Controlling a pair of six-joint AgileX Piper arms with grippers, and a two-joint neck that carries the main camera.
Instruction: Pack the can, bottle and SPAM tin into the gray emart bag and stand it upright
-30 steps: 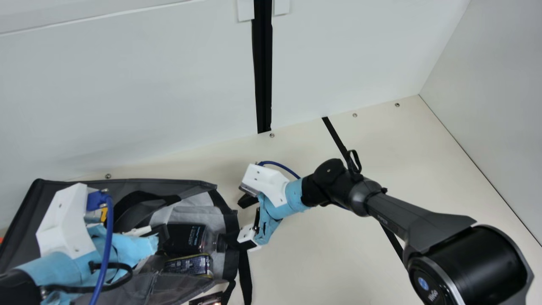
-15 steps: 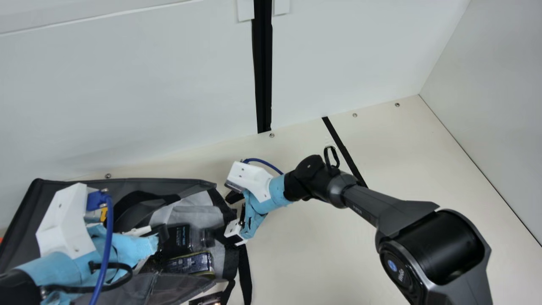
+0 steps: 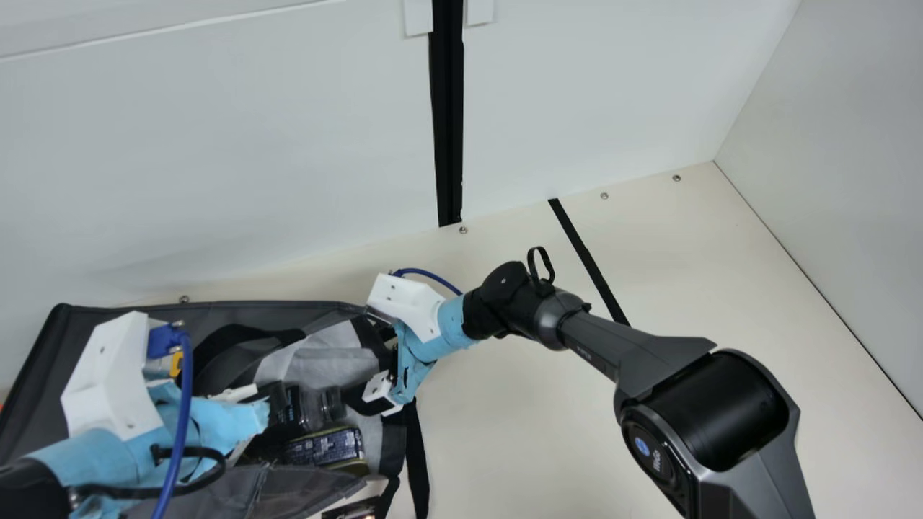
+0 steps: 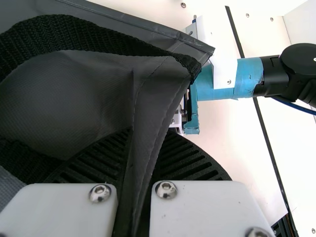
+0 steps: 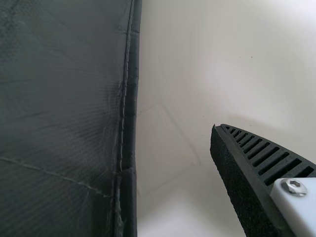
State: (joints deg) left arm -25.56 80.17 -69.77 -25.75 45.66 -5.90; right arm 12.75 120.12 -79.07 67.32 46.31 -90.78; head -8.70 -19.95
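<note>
Three items sit inside the gray bag [image 3: 40, 411]: can and, near its mouth, bottle [image 3: 314, 409] and SPAM tin [image 3: 324, 448], side by side. Bag looks laid over on the bench [image 3: 519, 425], mouth toward your right arm. Left gripper [image 4: 134, 163] is clenched on a fold of bag fabric. Right gripper [image 3: 378, 357] is at the mouth, jaws spread; in its wrist view one ribbed finger [image 5: 239, 185] stands apart from the bag's edge [image 5: 129, 98], bench between. Step in hand, I'd judge: grab the mouth edge on the right, then raise the bag upright. Get that edge well between your right jaws before closing, and don't pinch the bottle. Hold the left pinch meanwhile. Then lift both sides together, slowly, mouth up first; a lopsided pull could roll bottle or tin out, or slip the fabric.
</note>
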